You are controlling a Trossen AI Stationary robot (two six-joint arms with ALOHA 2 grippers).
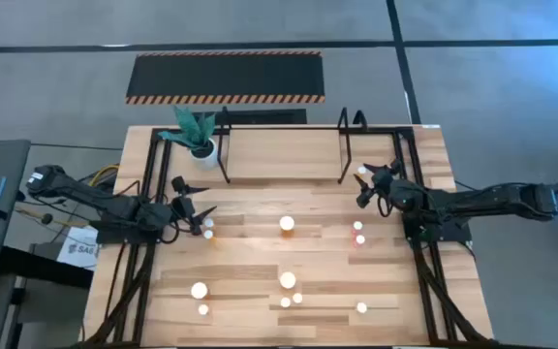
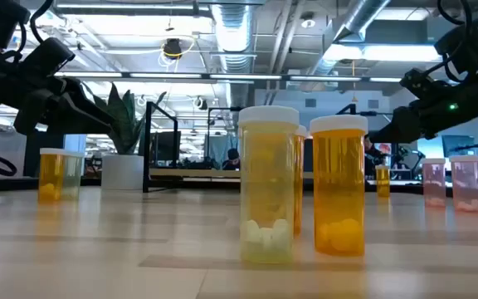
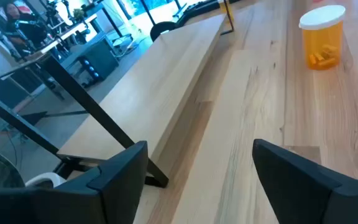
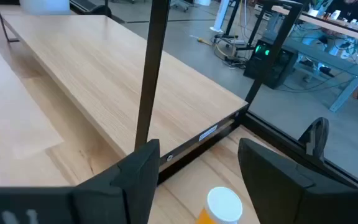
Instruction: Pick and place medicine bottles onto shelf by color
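The light wooden desk [image 1: 260, 281] is made of smooth pale planks with a thin black metal frame at its sides. At its back edge sits the shelf [image 1: 284, 153], a flat light wood board with thin black metal hoops standing up at each end. It is long from side to side. Nothing rests on the board. A green leafy plant in a small white round pot [image 1: 200, 136] stands just beside its left end.

The little medicine bottles [image 1: 287, 225] are see-through plastic tubes with round white caps. They all stand upright on the desk, caps up, spread out in front of the shelf. Up close, one pale yellow bottle [image 2: 268, 184] holds white pills, and an orange bottle [image 2: 338, 184] stands just beside it. Two pink bottles [image 2: 465, 183] stand to the right side.

The left hand [image 1: 194, 206] hangs over the desk near the shelf's left end, close to a small orange bottle [image 1: 207, 229]. Its two dark fingers are spread apart and hold nothing.

The right hand [image 1: 368, 184] hangs near the shelf's right end. Its fingers are spread wide too, and a white-capped orange bottle [image 4: 222, 205] stands just under the gap, not gripped.
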